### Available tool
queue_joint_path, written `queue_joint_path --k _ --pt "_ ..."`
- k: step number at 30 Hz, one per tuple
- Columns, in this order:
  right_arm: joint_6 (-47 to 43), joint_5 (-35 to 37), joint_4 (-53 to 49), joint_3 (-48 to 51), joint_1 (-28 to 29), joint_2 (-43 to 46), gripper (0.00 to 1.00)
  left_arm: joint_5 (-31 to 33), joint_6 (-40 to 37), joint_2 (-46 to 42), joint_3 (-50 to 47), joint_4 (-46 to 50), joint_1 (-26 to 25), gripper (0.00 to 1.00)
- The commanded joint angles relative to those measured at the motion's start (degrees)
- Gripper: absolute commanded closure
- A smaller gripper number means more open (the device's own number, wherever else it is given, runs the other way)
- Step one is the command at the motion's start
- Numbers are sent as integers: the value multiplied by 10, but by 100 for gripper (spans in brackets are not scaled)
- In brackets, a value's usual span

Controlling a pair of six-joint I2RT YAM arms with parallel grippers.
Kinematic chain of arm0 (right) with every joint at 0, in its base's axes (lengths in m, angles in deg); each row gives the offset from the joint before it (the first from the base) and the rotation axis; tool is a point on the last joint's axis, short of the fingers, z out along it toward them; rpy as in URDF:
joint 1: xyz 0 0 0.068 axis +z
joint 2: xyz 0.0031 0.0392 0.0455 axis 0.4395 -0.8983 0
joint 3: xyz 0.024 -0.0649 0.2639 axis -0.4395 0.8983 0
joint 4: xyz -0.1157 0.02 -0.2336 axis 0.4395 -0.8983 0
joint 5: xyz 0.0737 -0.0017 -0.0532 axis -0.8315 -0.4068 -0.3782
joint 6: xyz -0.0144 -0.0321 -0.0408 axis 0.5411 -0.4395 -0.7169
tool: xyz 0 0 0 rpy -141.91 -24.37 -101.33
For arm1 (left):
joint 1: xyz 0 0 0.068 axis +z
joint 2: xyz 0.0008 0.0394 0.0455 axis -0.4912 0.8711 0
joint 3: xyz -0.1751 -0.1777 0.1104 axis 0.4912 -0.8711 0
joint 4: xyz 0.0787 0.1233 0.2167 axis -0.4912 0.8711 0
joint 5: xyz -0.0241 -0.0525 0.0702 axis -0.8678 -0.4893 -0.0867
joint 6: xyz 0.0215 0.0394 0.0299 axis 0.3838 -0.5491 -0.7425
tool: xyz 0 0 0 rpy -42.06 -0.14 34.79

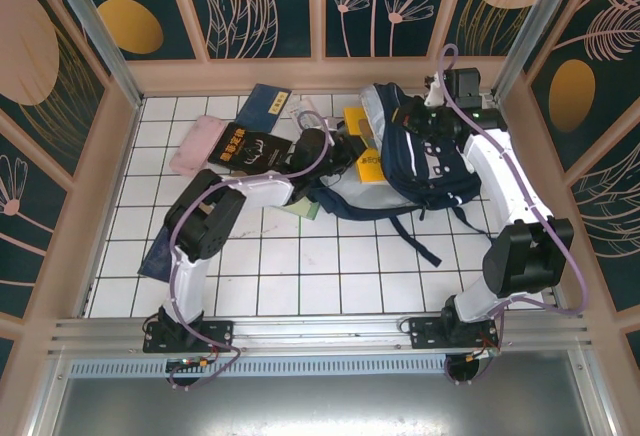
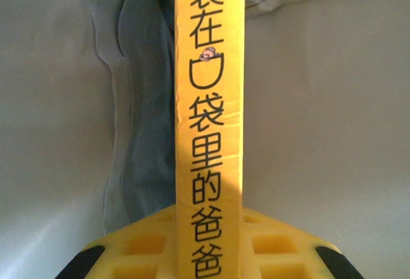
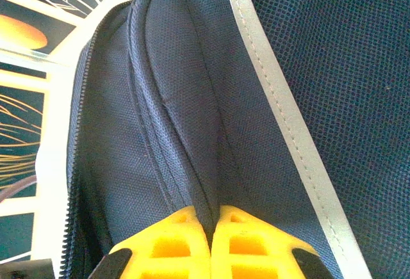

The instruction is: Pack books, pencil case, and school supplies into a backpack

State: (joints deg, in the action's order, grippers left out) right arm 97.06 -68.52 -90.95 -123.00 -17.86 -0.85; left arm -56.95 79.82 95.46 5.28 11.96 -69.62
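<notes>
Near left on the white tiled counter (image 1: 330,266), there's a dark blue flat piece (image 1: 155,256), half under your left arm. I can't tell if it's the booklet.

A bit farther in, the green notepad (image 1: 303,209) lies just right of the left forearm, touching the backpack's pale grey fabric.

Your left claw (image 1: 335,146) reaches right, to the left side of the backpack (image 1: 430,171). In the wrist view the left claw (image 2: 208,237) stands narrow, clamped on the yellow book (image 2: 208,100). The spine stands upright between the yellow fingers (image 2: 147,240), with black Chinese lettering and a small cartoon figure. There's pale grey fabric (image 2: 64,100) on both sides of it. From above, the yellow book (image 1: 368,164) sits at the backpack's left opening, partly tucked against the navy shell.

The backpack lies centre-right, with its straps trailing toward the near side.

Your right claw (image 1: 432,116) is on the backpack's far top edge. In its wrist view the right claw (image 3: 211,228) is pinched fully together on a fold of navy backpack fabric (image 3: 192,100). The white stripe (image 3: 282,112) runs on the right and the zipper (image 3: 80,164) on the left.

Far left: the black book (image 1: 245,146) with gold lettering, and the pink pencil case (image 1: 197,146) just left of it. A blue book (image 1: 265,106) with a pale label lies beyond both, near the far wall.
</notes>
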Motion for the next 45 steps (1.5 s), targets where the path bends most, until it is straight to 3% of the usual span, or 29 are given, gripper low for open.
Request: queue_joint_path --k 1,7,22,24,26,31,34,39,45 --pt "40 -44 70 -37 -4 23 100 33 25 37 66 -73 -12 100" --pt "48 -53 77 -37 -5 18 100 76 48 119 153 -65 -36 100" --pt "28 -57 59 -38 -13 8 100 147 13 301 437 120 -79 100" --pt "25 -56 57 -37 -17 8 100 146 11 302 441 126 -79 92" --pt "19 -52 52 -36 -19 8 100 145 0 297 439 137 -79 73" --pt "3 -47 38 -31 -28 5 100 143 -27 255 413 168 -79 41" --pt "-5 -45 37 -23 -34 7 100 148 -51 219 391 192 -78 29" --pt "-18 -42 36 -3 -45 10 100 152 -77 155 345 246 -77 18" --pt "-40 -38 44 20 -55 12 100 149 -70 49 231 276 -66 20"
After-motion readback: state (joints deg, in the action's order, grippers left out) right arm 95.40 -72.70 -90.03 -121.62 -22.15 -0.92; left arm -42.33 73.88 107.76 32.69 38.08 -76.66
